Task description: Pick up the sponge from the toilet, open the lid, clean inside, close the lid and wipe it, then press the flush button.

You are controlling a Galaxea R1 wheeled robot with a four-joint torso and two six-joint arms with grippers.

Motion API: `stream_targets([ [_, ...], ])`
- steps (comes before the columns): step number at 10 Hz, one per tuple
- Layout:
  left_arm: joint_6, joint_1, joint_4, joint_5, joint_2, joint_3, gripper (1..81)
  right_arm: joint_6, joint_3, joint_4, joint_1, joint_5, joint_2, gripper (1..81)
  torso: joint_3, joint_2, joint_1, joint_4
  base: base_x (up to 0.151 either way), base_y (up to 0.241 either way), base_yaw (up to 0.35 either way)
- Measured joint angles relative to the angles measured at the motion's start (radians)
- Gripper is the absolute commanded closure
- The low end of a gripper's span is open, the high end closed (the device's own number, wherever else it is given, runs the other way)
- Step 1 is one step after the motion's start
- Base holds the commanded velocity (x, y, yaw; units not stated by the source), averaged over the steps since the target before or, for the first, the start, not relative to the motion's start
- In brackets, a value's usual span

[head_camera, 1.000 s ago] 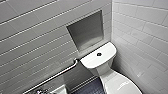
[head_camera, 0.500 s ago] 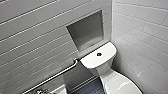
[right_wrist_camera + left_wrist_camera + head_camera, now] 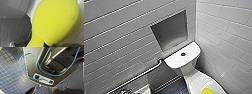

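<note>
The sponge has moved over the last second. The head view holds the same framing and the sponge (image 3: pixel 207 88) has just come into view, on the lid (image 3: pixel 196 76), at 5 o'clock in that view. The right wrist camera has the sponge (image 3: pixel 56 21) large and close, with glossy white beside it. You can tell from this that the right gripper is closed and has hold of the sponge. The left gripper is unreadable. Its wrist camera looks past the robot's own body and a blue cable (image 3: pixel 31 58) to the dark tiled floor (image 3: pixel 11 73).

The step in hand looks like wiping the lid. To do it well, I would have you keep the right gripper closed on the sponge, come down square and press softly, since foam gives. Then wipe in short strokes, as the lid looks slick and a long drag could push the sponge off the edge.

Working outward, the lid is down on the toilet (image 3: pixel 190 67), and the button (image 3: pixel 183 54) sits in the middle of the cistern top, at 11 o'clock from the sponge. The grey niche (image 3: pixel 170 31) is at 11 o'clock from the button, and a metal rail (image 3: pixel 140 75) runs off at 8 o'clock.

Count: one sponge, one toilet, one lid, one button, one niche, one rail.
</note>
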Motion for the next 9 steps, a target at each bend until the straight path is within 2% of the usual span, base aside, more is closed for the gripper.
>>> stream_targets([
  [4,0.0,0.0,0.0,0.0,0.0,0.0,1.0,-0.041,-0.16,0.085,0.127,-0.05,0.14,81.1,0.0,0.0,0.0,0.0,0.0,0.0,0.0],
  [9,0.0,0.001,-0.001,0.0,-0.001,0.0,1.0,-0.05,-0.556,0.127,0.164,-0.199,0.344,81.1,0.0,0.0,0.0,0.0,0.0,0.0,0.0],
])
